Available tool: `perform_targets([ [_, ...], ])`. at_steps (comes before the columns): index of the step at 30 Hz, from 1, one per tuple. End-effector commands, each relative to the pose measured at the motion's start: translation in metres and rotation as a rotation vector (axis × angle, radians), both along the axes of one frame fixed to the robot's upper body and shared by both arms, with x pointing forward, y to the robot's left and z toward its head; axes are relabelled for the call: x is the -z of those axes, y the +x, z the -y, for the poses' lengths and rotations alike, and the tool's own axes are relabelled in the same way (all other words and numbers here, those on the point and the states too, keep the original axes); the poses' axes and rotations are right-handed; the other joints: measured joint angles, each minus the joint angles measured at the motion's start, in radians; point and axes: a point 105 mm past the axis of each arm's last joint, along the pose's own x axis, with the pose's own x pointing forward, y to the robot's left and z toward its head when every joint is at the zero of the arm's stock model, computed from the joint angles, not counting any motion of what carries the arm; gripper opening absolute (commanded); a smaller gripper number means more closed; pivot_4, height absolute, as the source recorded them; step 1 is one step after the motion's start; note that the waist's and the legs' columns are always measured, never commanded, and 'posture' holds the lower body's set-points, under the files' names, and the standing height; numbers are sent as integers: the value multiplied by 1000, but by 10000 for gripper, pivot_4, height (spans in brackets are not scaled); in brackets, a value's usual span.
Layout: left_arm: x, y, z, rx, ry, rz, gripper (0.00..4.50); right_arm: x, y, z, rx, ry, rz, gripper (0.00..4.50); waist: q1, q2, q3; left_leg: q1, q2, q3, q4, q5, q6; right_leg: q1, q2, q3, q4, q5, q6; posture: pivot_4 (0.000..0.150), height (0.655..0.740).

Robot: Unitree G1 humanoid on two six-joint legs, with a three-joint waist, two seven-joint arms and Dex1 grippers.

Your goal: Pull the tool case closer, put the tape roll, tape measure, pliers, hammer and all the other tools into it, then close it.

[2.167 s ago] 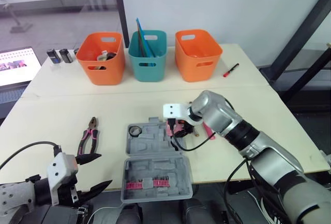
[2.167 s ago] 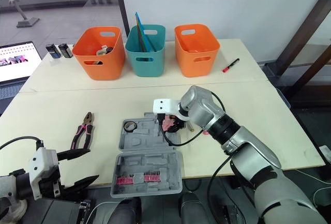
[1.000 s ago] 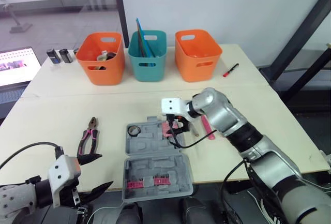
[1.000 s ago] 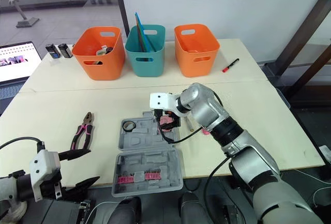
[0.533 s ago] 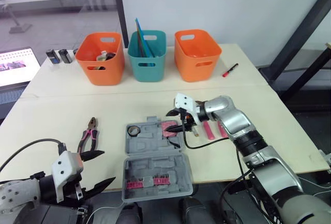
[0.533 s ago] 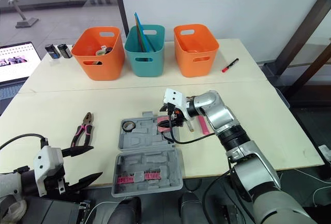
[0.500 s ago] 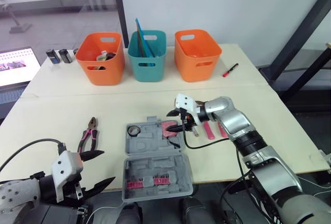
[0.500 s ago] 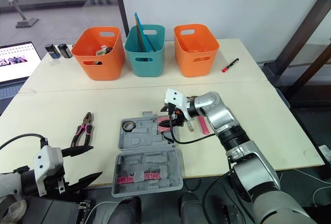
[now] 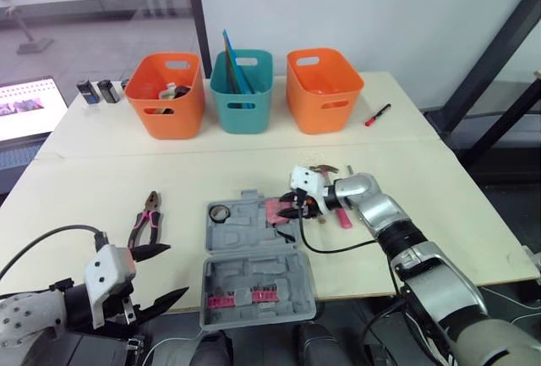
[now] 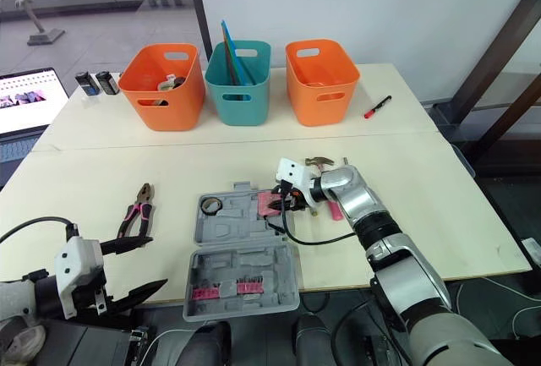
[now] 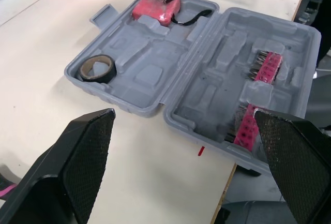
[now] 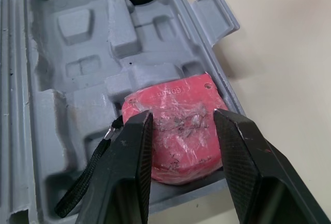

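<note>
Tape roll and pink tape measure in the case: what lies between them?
Only empty moulded recesses of the tool case, as the left wrist view shows, with the tape roll and tape measure at opposite ends.

The 2 fingers [image 12: 129, 167] of the right claw [image 10: 286, 204] are covering the sides of the pink tape measure [image 12: 178, 131]. The right arm is hiding part of the hammer [image 10: 319, 161]. The picture's edge is cutting off the laptop [image 9: 21, 108]. The things lying in the left orange bin [image 9: 166, 117] are looking too small to tell.
</note>
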Motion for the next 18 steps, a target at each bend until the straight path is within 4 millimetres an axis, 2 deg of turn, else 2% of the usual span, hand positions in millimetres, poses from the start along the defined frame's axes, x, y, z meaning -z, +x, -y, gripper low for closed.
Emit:
perform_targets([
  [1,-2,0,-2,-2,6,7,45000,37,-7,13,30,-72,-61,19629,1,0,-1,2,0,0,0,0,0,2,0,0,-1,0,0,1500,7364],
  [5,-2,2,-4,-17,-5,-4,45000,40,-7,11,47,-2,-79,19629,-1,-2,-2,7,0,1,-1,0,0,7,0,1,-1,0,0,1500,7364],
  [8,-2,3,-5,-24,-11,-8,45000,33,-11,6,4,64,-73,19629,-1,-2,-2,8,0,0,-1,0,0,7,0,1,-1,0,0,1500,7364],
  [11,-6,7,-10,-74,-62,-10,45000,3,-10,-1,-29,217,-33,19629,0,-1,-2,7,0,0,-1,0,0,7,0,1,-1,0,0,1500,7364],
  [13,-8,10,-17,-130,-107,-8,45000,-18,-8,2,-25,283,22,19629,0,0,-1,7,0,0,-2,0,0,7,0,1,-1,0,0,1500,7364],
  [16,-13,14,-37,-254,-194,25,45000,-44,-3,20,54,385,58,19629,-1,1,0,6,0,0,-2,0,0,6,0,1,0,0,0,1500,7364],
  [18,-9,11,-52,-325,-196,36,45000,-53,-3,37,112,413,104,25040,0,0,-1,6,0,0,-2,0,0,5,0,1,0,0,0,1500,7364],
])
